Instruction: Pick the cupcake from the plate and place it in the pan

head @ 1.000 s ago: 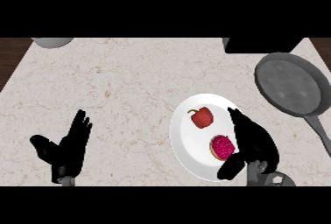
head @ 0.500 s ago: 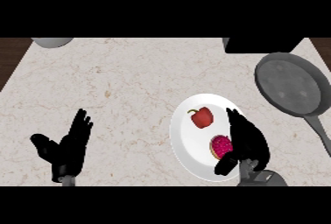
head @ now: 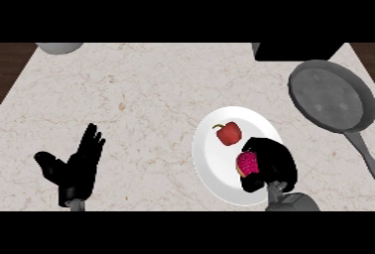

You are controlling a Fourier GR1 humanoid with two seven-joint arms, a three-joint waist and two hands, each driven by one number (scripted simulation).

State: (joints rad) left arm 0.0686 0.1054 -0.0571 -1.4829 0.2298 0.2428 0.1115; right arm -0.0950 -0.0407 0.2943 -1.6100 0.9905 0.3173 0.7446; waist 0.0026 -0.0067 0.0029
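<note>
On the white plate (head: 212,163), toward its lower right, the right hand (head: 273,161) curls round the pink cupcake (head: 247,163), grasping it. A red pepper (head: 229,133) lies on the plate just above the cupcake. The grey pan (head: 327,95) sits above and right of the plate, apart from it. Well left of the plate, the left hand (head: 73,166) rests with fingers straight, released.
</note>
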